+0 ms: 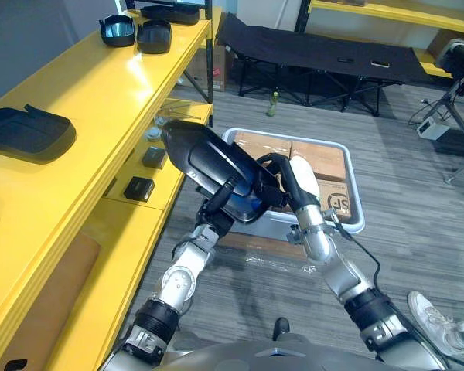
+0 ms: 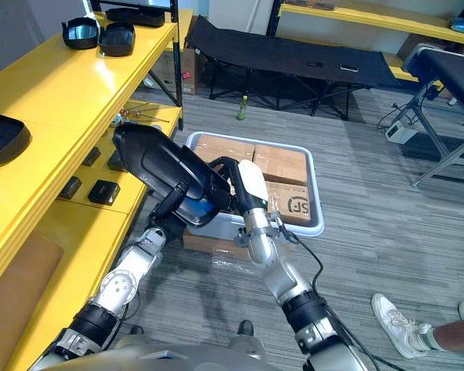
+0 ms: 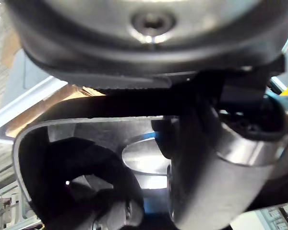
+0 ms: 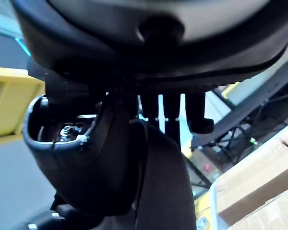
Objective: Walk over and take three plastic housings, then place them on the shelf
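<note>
Left eye view, centre: you have the black housing [image 1: 209, 158] off the floor, carried between both hands. Left hand [image 1: 216, 210] is at its 6 o'clock end, fingers curled round the lower rim. Right hand [image 1: 290, 182] is at its 3 o'clock side, with the white cover on the back of the hand and dark fingers hooked over the edge, so it is clamped on too.

Edges and room:
- The yellow shelf [image 1: 100, 108] runs along your 9 to 11 o'clock. Its front edge is just beside the housing's 10 o'clock tip; you cannot tell whether they touch.
- Open floor [image 1: 417, 216] lies from 2 to 4 o'clock.
- A person's shoe [image 1: 433, 317] sits at 4 o'clock and stand legs [image 1: 460, 147] at 2 o'clock.

Containers:
- The white bin [image 1: 356, 193] is at 12 o'clock, just behind the held housing, on the floor. Cardboard boxes [image 1: 321, 158] fill it.
- On the shelf's top tier, a flat housing [image 1: 27, 131] lies at 9 o'clock and two cupped housings [image 1: 117, 31] touch side by side at 11 o'clock.
- The lower tier [image 1: 120, 232] holds two small black boxes [image 1: 139, 188], slightly apart.

Surface and room:
- The floor is grey and striped.
- A black cot [image 1: 317, 54] stands at 12 to 1 o'clock, well beyond the bin.
- A green bottle [image 1: 273, 104] stands upright by its legs.
</note>
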Robot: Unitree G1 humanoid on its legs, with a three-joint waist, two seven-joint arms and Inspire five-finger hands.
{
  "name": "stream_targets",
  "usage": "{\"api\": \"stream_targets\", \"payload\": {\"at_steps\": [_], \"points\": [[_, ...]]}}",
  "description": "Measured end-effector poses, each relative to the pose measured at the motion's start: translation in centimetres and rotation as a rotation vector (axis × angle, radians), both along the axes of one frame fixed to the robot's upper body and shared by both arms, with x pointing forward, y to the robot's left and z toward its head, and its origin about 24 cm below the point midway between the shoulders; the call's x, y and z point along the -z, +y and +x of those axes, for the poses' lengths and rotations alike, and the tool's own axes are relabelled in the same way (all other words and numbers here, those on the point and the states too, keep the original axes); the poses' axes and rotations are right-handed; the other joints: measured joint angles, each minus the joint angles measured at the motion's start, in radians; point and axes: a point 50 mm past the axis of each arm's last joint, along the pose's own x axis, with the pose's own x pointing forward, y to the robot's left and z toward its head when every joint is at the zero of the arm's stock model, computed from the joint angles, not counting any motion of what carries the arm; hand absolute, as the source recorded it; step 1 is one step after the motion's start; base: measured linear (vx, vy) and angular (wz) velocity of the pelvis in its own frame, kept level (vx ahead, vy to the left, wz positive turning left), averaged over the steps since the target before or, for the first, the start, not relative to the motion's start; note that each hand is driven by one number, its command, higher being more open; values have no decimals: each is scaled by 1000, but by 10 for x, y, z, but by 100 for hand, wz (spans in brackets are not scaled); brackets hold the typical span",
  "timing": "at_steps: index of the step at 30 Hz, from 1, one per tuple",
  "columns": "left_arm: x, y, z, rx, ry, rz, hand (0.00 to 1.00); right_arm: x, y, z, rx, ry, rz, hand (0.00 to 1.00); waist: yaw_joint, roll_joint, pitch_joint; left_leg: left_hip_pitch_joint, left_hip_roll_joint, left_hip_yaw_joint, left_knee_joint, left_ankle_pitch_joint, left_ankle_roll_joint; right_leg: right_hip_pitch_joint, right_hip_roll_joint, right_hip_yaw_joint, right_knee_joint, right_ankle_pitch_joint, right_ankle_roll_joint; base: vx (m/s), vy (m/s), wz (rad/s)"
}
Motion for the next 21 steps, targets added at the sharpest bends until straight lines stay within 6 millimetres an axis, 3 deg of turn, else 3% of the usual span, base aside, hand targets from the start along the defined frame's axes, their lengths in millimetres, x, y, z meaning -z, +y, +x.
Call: {"api": "stream_targets", "payload": {"at_steps": [8, 9, 14, 21], "points": [[0, -3, -1, 6, -18, 17, 0, -1, 0, 0, 12, -3, 8, 0, -12, 2, -6, -16, -1, -4, 22, -9, 1, -3, -1, -1, -1, 0, 0, -3, 2, 0], [-1, -4, -1, 0, -29, 18, 0, -2, 1, 0, 11, -9, 10, 100, -12, 3, -6, -17, -1, -5, 22, -10, 1, -3, -1, -1, -1, 0, 0, 0, 0, 0], [-10, -7, 1, -17, -105, 48, 0, -5, 3, -7, 5, -26, 37, 100, -12, 10, -11, -21, -1, -10, 23, -10, 2, -5, -1, -5, -2, 0, -1, -5, 7, 2], [-73, 10, -8, -159, -436, 309, 0, -27, 12, -35, -70, -99, 303, 100, -14, 31, -22, -29, -2, -12, 24, -13, -1, -12, -1, -10, -1, -1, -1, -1, 3, 1]]}}
